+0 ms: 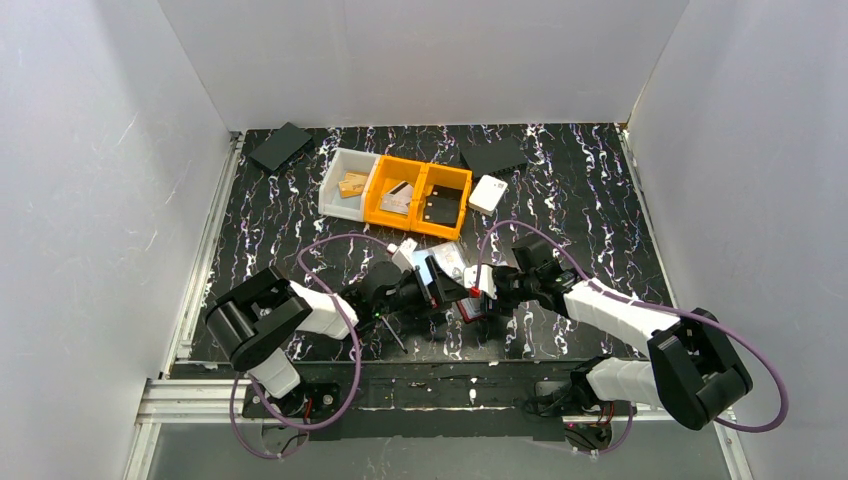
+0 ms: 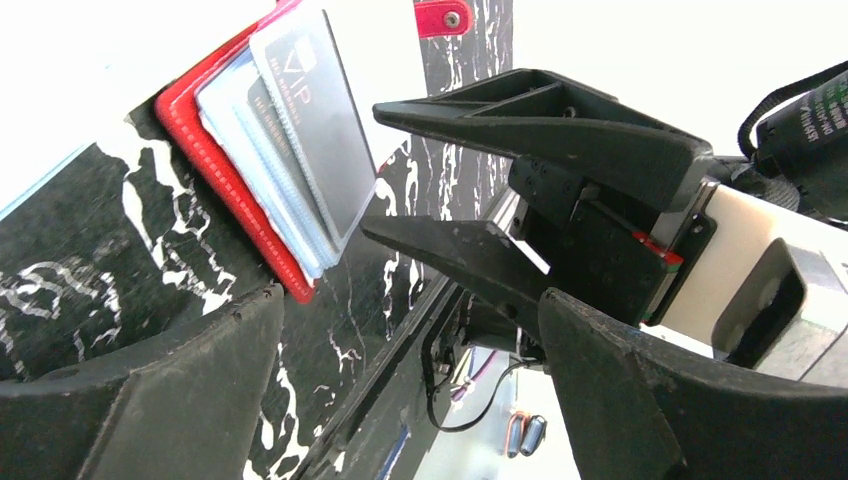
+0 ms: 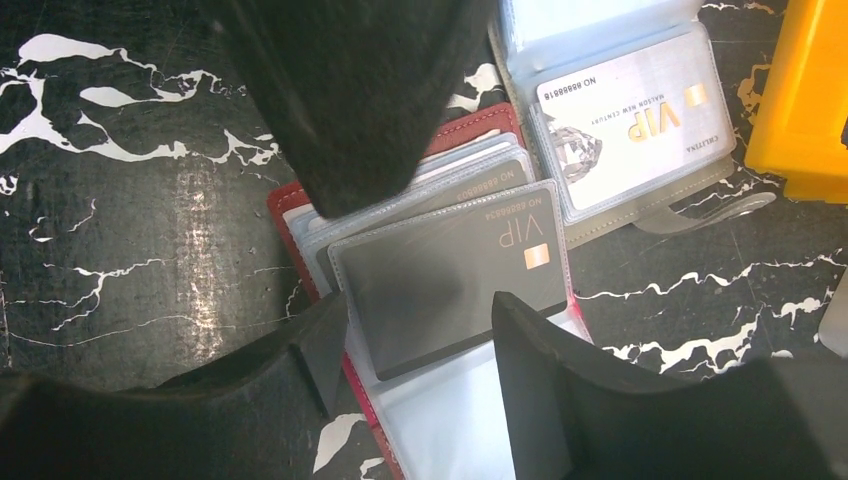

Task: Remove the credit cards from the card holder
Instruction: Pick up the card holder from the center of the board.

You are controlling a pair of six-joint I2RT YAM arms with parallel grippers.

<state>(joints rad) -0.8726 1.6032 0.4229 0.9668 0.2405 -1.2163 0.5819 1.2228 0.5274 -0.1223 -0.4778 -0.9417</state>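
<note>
We saw the red card holder (image 3: 288, 215) lying open on the black marbled table (image 3: 130, 230), with a dark grey credit card (image 3: 450, 280) in its top clear sleeve. The right gripper (image 3: 418, 310) hung over it, fingers apart at either side of that card's lower edge, not clamped. The left gripper (image 2: 408, 300) stood wide open beside it, holding nothing. A white card (image 3: 630, 120) sat near an orange bin (image 3: 810, 90)

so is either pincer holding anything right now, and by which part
Nothing is gripped. The left pincer is open and empty. The right pincer straddles an edge of the grey card in the red card holder, not closed on it.
</note>
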